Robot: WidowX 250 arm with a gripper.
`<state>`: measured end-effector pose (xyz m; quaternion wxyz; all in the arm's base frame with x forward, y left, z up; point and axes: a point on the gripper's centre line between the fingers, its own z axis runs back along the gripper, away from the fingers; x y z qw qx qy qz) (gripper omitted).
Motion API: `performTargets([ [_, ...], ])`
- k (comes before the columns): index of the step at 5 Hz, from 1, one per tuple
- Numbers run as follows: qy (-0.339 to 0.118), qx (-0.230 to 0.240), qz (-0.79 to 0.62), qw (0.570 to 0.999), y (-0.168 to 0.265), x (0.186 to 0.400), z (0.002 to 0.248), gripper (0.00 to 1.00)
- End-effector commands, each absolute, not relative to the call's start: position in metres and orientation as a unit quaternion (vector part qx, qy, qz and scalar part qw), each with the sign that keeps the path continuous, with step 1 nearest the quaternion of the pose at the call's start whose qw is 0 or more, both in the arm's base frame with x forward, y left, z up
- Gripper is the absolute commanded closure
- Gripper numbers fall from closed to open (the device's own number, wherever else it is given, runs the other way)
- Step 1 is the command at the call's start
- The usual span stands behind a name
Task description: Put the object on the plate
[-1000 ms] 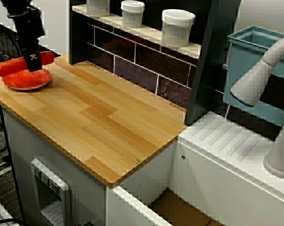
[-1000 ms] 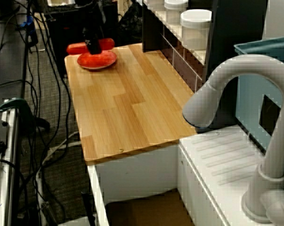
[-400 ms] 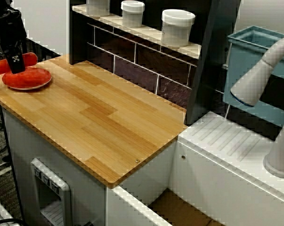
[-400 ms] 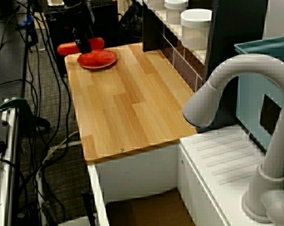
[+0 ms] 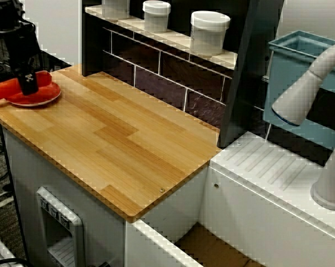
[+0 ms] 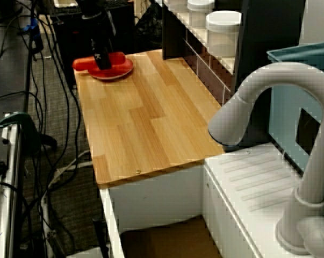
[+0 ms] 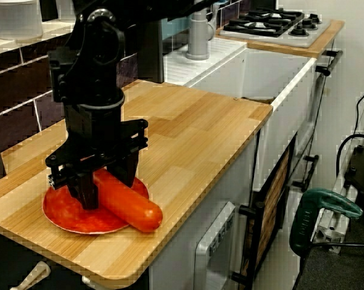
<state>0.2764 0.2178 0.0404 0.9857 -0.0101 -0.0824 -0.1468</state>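
The black gripper [image 7: 106,184] stands with its two fingers straddling the middle of the hot-dog sausage [image 7: 128,205], jaws narrow around it; whether the pads are pressing the sausage or standing just off it cannot be told. The sausage lies across the red-orange plate [image 7: 67,211], its rounded near end overhanging the plate's rim toward the front edge of the wooden countertop [image 7: 194,139], its far end hidden behind the fingers. In the side view the gripper [image 5: 27,83] sits over the plate [image 5: 42,97] and the sausage [image 5: 6,89] reaches out past the plate's left rim, still above the countertop. In the view along the counter the gripper [image 6: 103,62] covers the sausage's [image 6: 84,63] middle above the plate [image 6: 116,71]. The plate rests at the corner of the countertop farthest from the grey faucet [image 6: 269,123]. Behind the countertop, a dark tiled backsplash [image 5: 156,75] carries a shelf with white lidded jars [image 5: 210,30]. A teal bin [image 5: 306,72] stands behind the faucet, beside the white ridged drainboard [image 5: 273,167].
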Motion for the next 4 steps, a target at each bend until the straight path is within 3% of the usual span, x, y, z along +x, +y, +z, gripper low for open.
performTargets([
  [1, -0.088, 0.015, -0.14, 0.986, 0.22, 0.2819, 0.0491, 0.0],
  [4, -0.084, 0.013, -0.135, 0.987, 0.2204, 0.2892, 0.0574, 0.0],
])
